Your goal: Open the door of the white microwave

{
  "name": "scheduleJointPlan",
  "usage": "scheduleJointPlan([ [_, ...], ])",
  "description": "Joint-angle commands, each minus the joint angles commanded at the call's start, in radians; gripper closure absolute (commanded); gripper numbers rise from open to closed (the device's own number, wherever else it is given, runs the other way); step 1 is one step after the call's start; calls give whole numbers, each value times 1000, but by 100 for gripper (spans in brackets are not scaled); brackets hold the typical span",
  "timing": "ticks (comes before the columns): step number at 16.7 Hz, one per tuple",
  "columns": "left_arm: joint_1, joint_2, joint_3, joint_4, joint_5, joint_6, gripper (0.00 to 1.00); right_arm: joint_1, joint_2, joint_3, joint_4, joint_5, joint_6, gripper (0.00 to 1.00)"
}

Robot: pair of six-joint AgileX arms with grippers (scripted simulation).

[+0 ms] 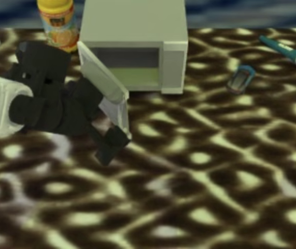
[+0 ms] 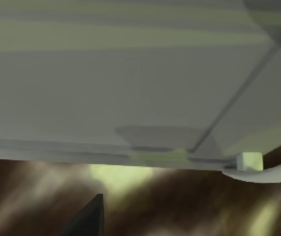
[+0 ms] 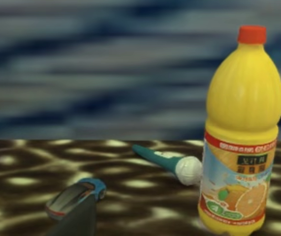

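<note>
The white microwave (image 1: pixel 132 21) stands at the back middle of the table, its grey control panel (image 1: pixel 172 65) on the right. Its door (image 1: pixel 102 72) is hinged on the left and stands swung out at an angle, so the pale greenish interior (image 1: pixel 132 72) shows. The pale bar handle (image 1: pixel 121 116) runs along the door's free edge. My left gripper (image 1: pixel 111 145) is right at the near end of that handle. In the left wrist view the door (image 2: pixel 106 88) fills the frame, with the handle's end (image 2: pixel 263 173) below it. My right arm is outside the top view.
A yellow juice bottle (image 1: pixel 58 21) stands left of the microwave. A blue toy car (image 1: pixel 241 78) and a teal microphone (image 1: pixel 285 50) lie to the right. The right wrist view shows the car (image 3: pixel 76 194), the microphone (image 3: pixel 167 162) and a juice bottle (image 3: pixel 241 132).
</note>
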Motion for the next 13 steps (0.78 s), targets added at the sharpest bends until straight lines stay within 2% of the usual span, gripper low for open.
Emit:
scheduleJointPlan([
  [4,-9,-42,-9,-32,-9,-8,0,0,0,0,0,0,0,0],
  [10,-43,-258,-47,-189,-40,-56,0,0,0,0,0,0,0,0],
  [13,-46,-271,-50,-202,-42,-59,0,0,0,0,0,0,0,0],
])
